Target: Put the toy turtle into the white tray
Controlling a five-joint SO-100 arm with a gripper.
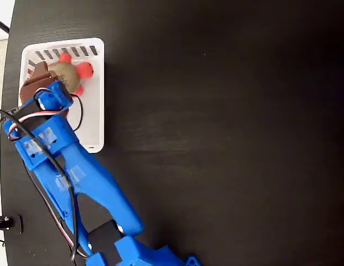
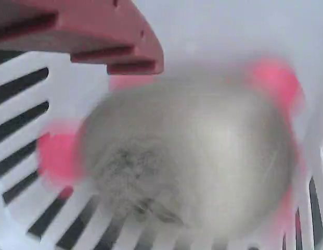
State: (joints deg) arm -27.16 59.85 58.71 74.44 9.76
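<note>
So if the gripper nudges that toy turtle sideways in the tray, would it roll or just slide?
The toy turtle would probably slide, not roll: its coral legs splay around the domed shell. That smooth rounded shell looks apt to slip from a pinch. The white tray has sloping slotted walls close beside it, which should stop it quickly. Wrist view is blurred, so the texture is uncertain.

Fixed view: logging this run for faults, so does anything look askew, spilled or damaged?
Nothing stands out. The gold-shelled, coral-legged toy turtle sits inside the slotted white plastic tray, at its slotted end, intact.
</note>
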